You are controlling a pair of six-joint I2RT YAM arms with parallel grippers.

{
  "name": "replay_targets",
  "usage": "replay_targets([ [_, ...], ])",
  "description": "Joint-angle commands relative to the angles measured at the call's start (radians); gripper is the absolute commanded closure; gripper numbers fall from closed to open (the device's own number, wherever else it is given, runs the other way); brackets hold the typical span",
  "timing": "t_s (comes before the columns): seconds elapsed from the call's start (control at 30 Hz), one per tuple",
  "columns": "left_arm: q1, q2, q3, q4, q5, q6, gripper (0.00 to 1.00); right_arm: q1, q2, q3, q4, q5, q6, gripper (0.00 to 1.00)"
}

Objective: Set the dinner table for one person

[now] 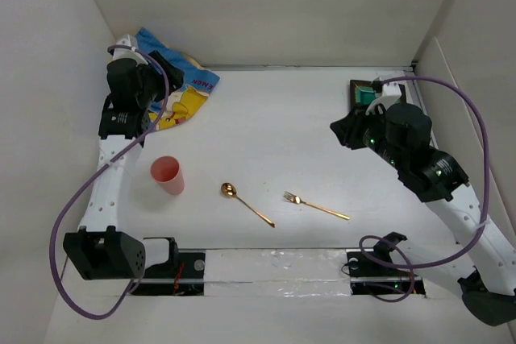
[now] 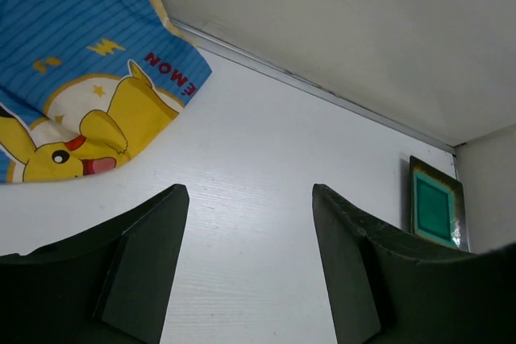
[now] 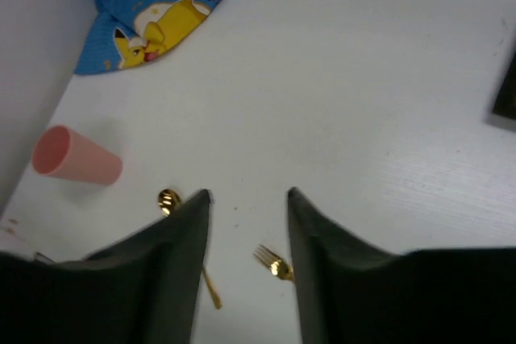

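The white dinner table (image 1: 274, 126) holds a crumpled blue placemat with a yellow cartoon character (image 1: 184, 86) at the back left, a pink cup (image 1: 167, 175) standing upright, a gold spoon (image 1: 246, 203) and a gold fork (image 1: 316, 206) near the front. My left gripper (image 1: 165, 78) is open and empty beside the placemat (image 2: 72, 78). My right gripper (image 1: 347, 130) is open and empty, raised above the table at the right. In the right wrist view the fork (image 3: 274, 263), spoon (image 3: 169, 201), cup (image 3: 76, 159) and placemat (image 3: 153, 10) show.
A dark square plate with a green middle (image 1: 364, 93) lies at the back right corner; it also shows in the left wrist view (image 2: 435, 211). White walls close the table on the left, back and right. A taped strip (image 1: 274, 267) runs along the front edge.
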Motion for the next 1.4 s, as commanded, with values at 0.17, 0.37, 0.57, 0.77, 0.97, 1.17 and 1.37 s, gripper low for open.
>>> replay_targets([
  [0.17, 0.004, 0.193, 0.196, -0.095, -0.162, 0.011, 0.75, -0.045, -0.011, -0.034, 0.055, -0.085, -0.017, 1.00],
  [0.37, -0.008, 0.490, 0.426, -0.260, -0.347, 0.052, 1.00, -0.074, 0.007, -0.029, 0.067, -0.106, -0.029, 1.00],
  [0.57, -0.037, 0.747, 0.626, -0.363, -0.509, 0.071, 0.60, -0.083, 0.035, -0.037, 0.073, -0.157, -0.038, 1.00],
  [0.77, -0.028, 0.881, 0.656, -0.372, -0.458, 0.049, 0.44, -0.093, 0.070, -0.035, 0.078, -0.178, -0.041, 0.63],
  [0.97, -0.028, 0.988, 0.632, -0.373, -0.430, 0.044, 0.43, -0.093, 0.094, -0.042, 0.096, -0.198, -0.031, 0.52],
  [1.17, -0.042, 1.103, 0.711, -0.365, -0.383, 0.064, 0.51, -0.093, 0.121, -0.032, 0.094, -0.229, -0.026, 0.51],
  [1.37, -0.122, 1.150, 0.745, -0.334, -0.271, 0.092, 1.00, -0.093, 0.128, -0.039, 0.119, -0.220, 0.000, 0.54],
])
